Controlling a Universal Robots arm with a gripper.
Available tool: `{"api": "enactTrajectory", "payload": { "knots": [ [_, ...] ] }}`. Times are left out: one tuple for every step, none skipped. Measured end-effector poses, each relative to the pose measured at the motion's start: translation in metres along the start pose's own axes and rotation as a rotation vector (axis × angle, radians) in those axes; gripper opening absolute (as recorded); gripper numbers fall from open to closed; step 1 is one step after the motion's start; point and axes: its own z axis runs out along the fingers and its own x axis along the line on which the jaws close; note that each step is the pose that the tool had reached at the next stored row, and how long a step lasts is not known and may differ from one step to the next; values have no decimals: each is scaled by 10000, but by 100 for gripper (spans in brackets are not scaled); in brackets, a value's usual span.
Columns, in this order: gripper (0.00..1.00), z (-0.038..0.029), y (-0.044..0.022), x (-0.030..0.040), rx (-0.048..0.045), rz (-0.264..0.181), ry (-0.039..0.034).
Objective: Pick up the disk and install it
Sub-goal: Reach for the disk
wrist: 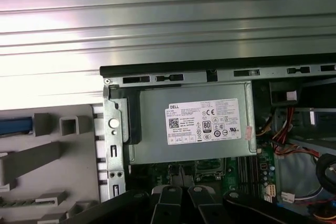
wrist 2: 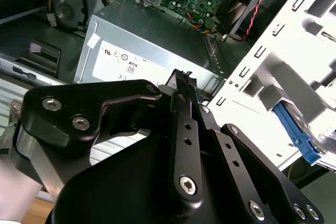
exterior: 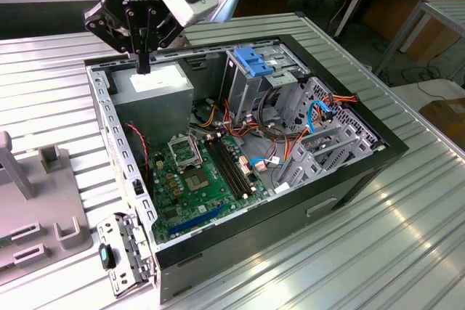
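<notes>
Black fingers [wrist 2: 185,93] of the gripper [exterior: 143,67] are pressed together, with no gap to make out and nothing between them. They hang tips-down, just above the labelled grey power supply [wrist: 191,124] in the corner of the open computer case [exterior: 349,179].

The disk [wrist: 13,126] is not under the fingers. In the first wrist view a strip of its bright blue rail shows well to one side of them. It lies beyond the pale case frame [wrist: 114,145] and outside the case, in the grey fixture [wrist: 58,153]. Its face and label are out of frame, so I cannot tell how it lies.

Step in hand, as I judge it, is the reach toward the disk, with the pick not yet begun.

To do it well:
- Keep the fingertips higher than the case frame while crossing it.
- Spread the fingers before they come level with the rail, not on contact.
- Square the fingers to the rail's long edge so they close on flat sides.
- Stay clear of the fixture's upright posts.
</notes>
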Motion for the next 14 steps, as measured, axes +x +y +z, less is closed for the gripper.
{"api": "enactTrajectory", "payload": {
  "knots": [
    [11, -1, -2, 22, 0, 0, 0],
    [11, -1, -3, 40, 0, 0, 0],
    [11, -1, -4, 51, 0, 0, 0],
    [11, -2, -5, 63, 0, -1, 0],
    [11, -2, -7, 93, 0, 0, -1],
    [11, -3, -8, 109, 0, 0, -1],
    [11, -3, -9, 120, -1, 0, 0],
    [11, -3, -10, 129, -1, 0, -1],
    [11, -4, -10, 140, -1, 0, 0],
    [11, -4, -12, 154, 0, 0, 0],
    [11, -5, -13, 167, 0, 1, 0],
    [11, -5, -13, 179, 0, 0, 0],
    [11, -5, -14, 187, -1, 0, -1],
    [11, -5, -15, 195, -1, 0, -1]
  ]
}}
